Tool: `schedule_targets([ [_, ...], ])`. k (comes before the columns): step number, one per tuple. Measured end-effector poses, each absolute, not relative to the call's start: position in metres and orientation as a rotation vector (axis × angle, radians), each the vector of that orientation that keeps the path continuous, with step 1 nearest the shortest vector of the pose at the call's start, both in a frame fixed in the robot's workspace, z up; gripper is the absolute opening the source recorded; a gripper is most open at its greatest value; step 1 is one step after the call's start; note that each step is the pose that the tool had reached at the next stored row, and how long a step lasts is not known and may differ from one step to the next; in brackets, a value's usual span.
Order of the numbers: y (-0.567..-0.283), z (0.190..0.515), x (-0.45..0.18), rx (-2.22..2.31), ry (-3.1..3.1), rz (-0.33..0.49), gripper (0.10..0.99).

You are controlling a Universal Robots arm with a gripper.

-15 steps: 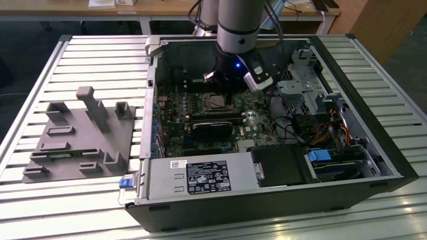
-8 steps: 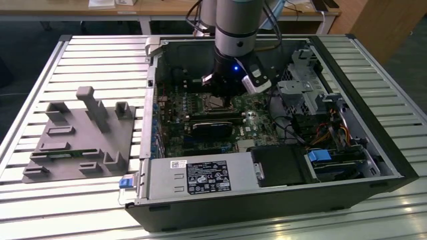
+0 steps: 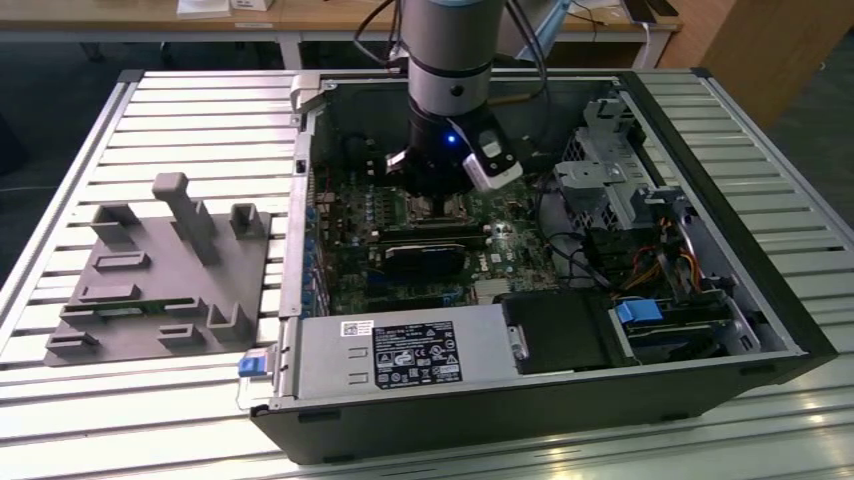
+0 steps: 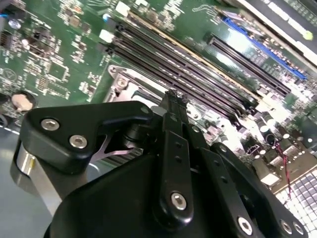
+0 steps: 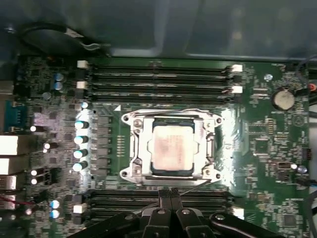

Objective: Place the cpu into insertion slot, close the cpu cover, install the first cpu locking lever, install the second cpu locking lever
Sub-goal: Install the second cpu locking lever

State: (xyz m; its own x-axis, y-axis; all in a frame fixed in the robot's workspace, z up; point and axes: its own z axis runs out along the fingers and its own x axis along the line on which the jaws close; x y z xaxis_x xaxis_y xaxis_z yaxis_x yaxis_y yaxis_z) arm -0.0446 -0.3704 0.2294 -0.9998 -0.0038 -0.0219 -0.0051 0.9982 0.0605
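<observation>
Claw (image 5: 171, 196) of black metal hangs low over the green circuit board (image 5: 257, 144), its fingers pressed together, holding nothing. Just beyond its tips, the small silvery-grey square cpu (image 5: 172, 146) lies in the metal-rimmed insertion slot (image 5: 130, 171), the thin silvery cpu cover (image 5: 138, 146) framing it. Placing looks done, and the work seems at the cover or lever step, which needs precise contact.

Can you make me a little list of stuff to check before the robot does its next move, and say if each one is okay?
1. Cpu sitting in the insertion slot: ok, it lies flat and square inside.
2. Cpu cover closed over the chip: ok, the frame looks down around it.
3. Locking levers fastened: cannot tell.
4. Hand empty: ok, nothing shows between its fingertips, which sit together.
5. Hand near the socket: ok, it hovers just beside the slot's edge over the memory slots.
6. Arm clear of the case walls: ok in the exterior view.
</observation>
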Motion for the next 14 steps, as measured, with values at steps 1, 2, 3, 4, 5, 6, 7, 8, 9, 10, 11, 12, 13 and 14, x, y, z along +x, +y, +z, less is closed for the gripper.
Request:
schedule_targets([
  [1, -0.37, 0.229, -0.046, -0.007, 3.118, 0.094, 0.106],
  [2, -0.37, 0.228, -0.046, -0.007, 3.118, 0.095, 0.106],
  [3, -0.37, 0.227, -0.046, -0.007, 3.119, 0.094, 0.106],
  [4, -0.37, 0.226, -0.046, -0.007, 3.119, 0.094, 0.106],
  [5, -0.37, 0.224, -0.046, -0.005, 3.12, 0.094, 0.106],
  [6, -0.37, 0.223, -0.046, -0.005, 3.12, 0.094, 0.106],
  [7, -0.37, 0.222, -0.046, -0.004, 3.12, 0.094, 0.106],
  [8, -0.371, 0.222, -0.047, -0.003, 3.12, 0.094, 0.106],
  [9, -0.371, 0.221, -0.048, -0.003, 3.12, 0.095, 0.106],
  [10, -0.371, 0.221, -0.049, -0.003, 3.12, 0.096, 0.106],
  [11, -0.371, 0.221, -0.052, -0.003, 3.12, 0.1, 0.106],
  [12, -0.371, 0.221, -0.054, -0.003, 3.119, 0.103, 0.106],
  [13, -0.372, 0.221, -0.056, -0.003, 3.119, 0.105, 0.106],
  [14, -0.372, 0.221, -0.058, -0.003, 3.119, 0.106, 0.106],
])
